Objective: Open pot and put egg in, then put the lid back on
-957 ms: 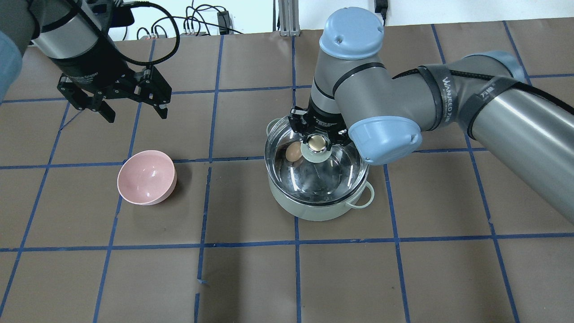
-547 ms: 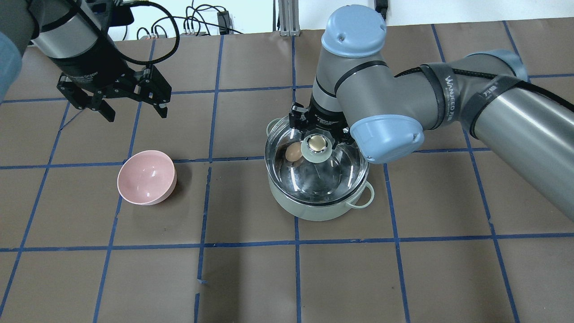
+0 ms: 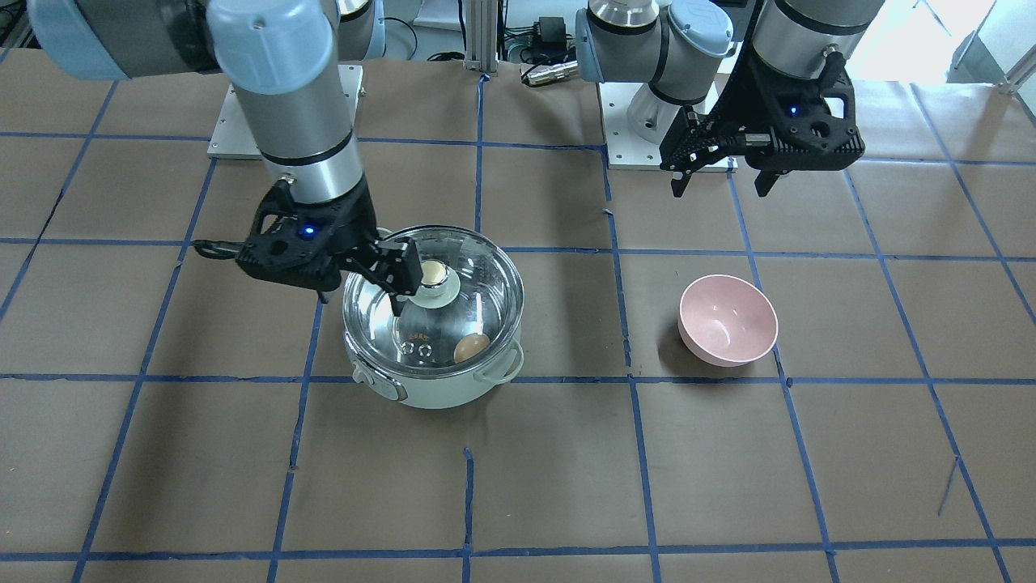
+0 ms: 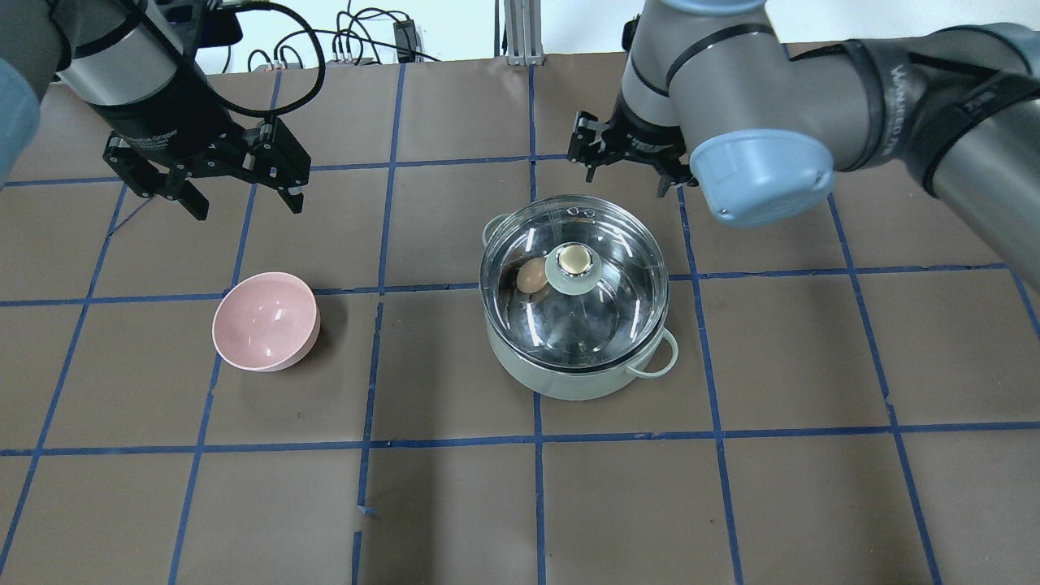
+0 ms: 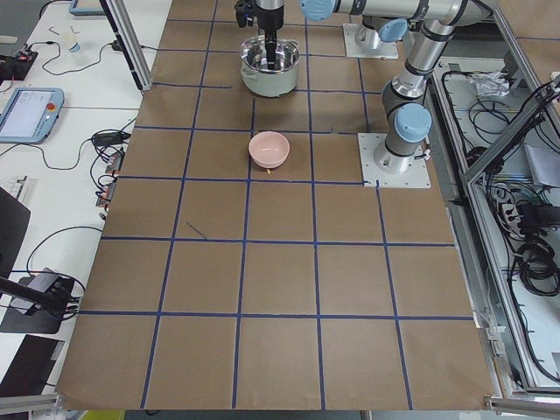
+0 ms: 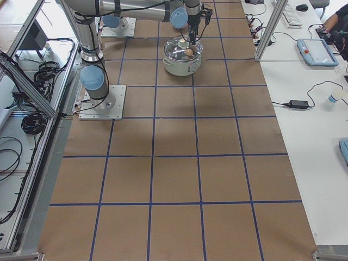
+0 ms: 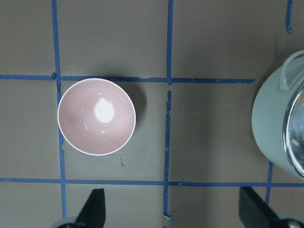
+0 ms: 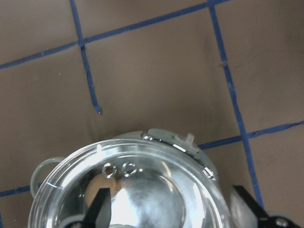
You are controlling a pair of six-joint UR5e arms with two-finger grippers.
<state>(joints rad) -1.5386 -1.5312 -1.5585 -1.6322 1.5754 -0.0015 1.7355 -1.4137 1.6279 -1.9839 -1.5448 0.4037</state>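
The mint-green pot (image 4: 569, 378) stands mid-table with the clear glass lid (image 4: 605, 313) seated on it. The beige knob (image 4: 574, 260) is free. The tan egg (image 4: 531, 277) lies inside the pot and shows through the glass; it also shows in the front view (image 3: 471, 348). My right gripper (image 4: 630, 166) is open and empty over the pot's far rim. Its wrist view looks down on the lid (image 8: 142, 190) between spread fingers. My left gripper (image 4: 246, 203) hangs open and empty above the table, behind the pink bowl.
A pink bowl (image 4: 266, 321) sits empty, left of the pot; it also shows in the left wrist view (image 7: 96, 116). Brown paper with blue tape lines covers the table (image 4: 731, 487). Cables and a metal post lie along the far edge.
My right gripper has come off the lid knob and moved up and toward the far side. The lid stays on the pot. The left arm has not moved.
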